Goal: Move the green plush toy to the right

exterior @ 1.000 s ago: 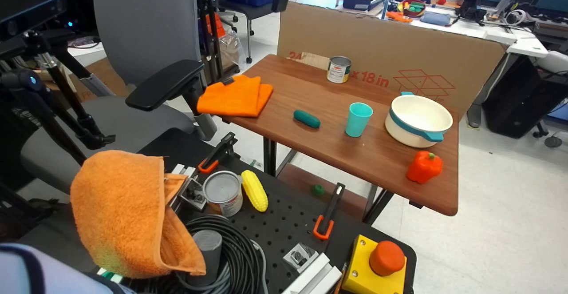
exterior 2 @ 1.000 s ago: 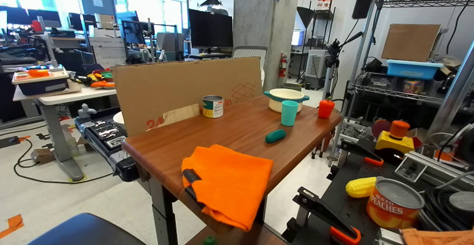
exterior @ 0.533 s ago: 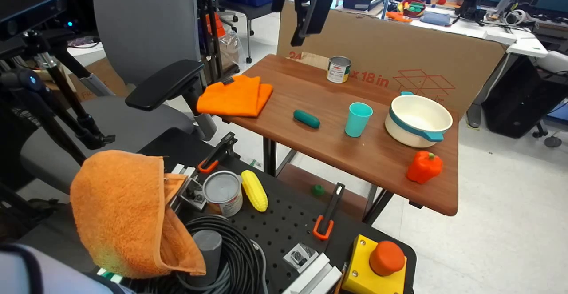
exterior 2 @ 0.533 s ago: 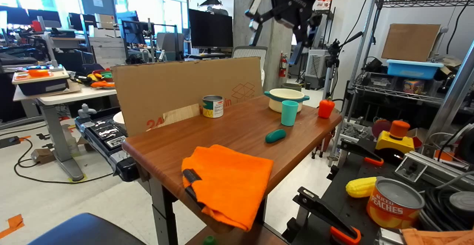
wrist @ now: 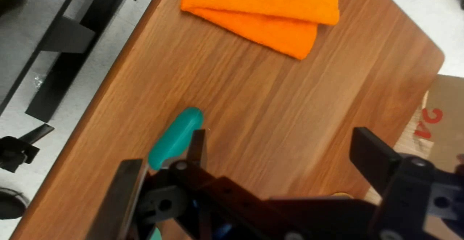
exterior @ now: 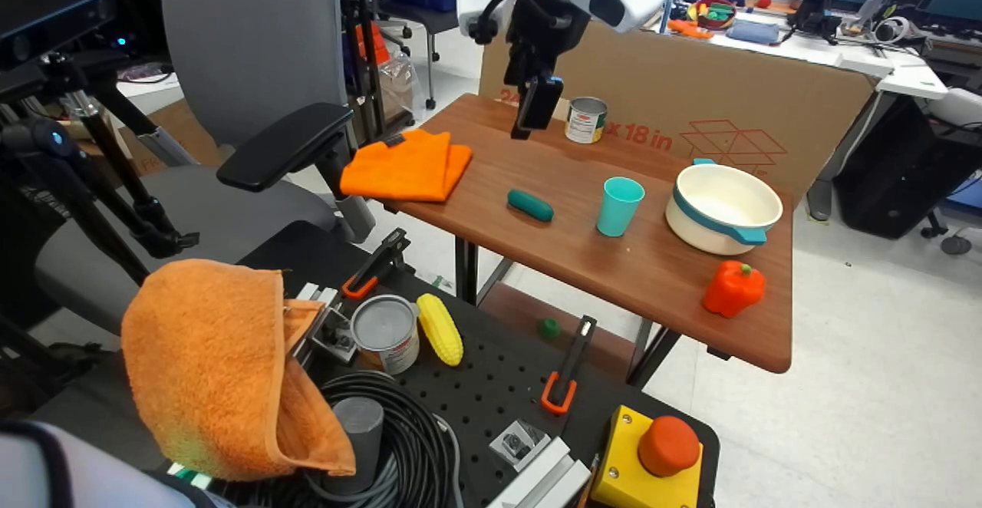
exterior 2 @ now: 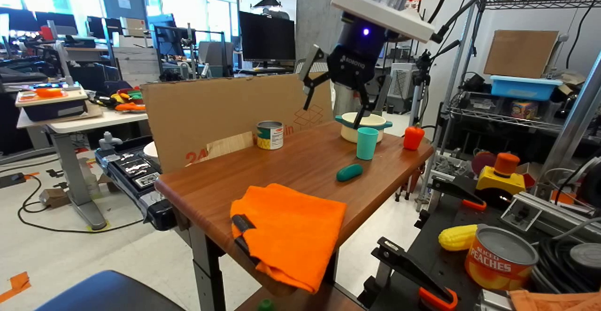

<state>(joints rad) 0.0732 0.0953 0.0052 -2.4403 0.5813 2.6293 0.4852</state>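
The green plush toy, a small dark teal oblong lump, lies flat on the brown table in both exterior views (exterior: 530, 206) (exterior 2: 349, 172). It also shows in the wrist view (wrist: 175, 138), partly covered by a finger. My gripper is open and empty, high above the table, in both exterior views (exterior: 531, 113) (exterior 2: 332, 118). In the wrist view the gripper (wrist: 279, 130) has its fingers wide apart, with bare table between them. The toy is beside the left finger there, not between the fingers.
A light-blue cup (exterior: 620, 206) stands near the toy, with a cream pot (exterior: 723, 220) and an orange-red pepper (exterior: 734, 290) beyond it. A can (exterior: 586, 120) stands by the cardboard wall (exterior: 652, 70). An orange cloth (exterior 2: 291, 236) lies at the opposite table end.
My open gripper has come down into view from above and moved lower over the table. The toy, cup, pot, pepper, can and cloth have not moved.
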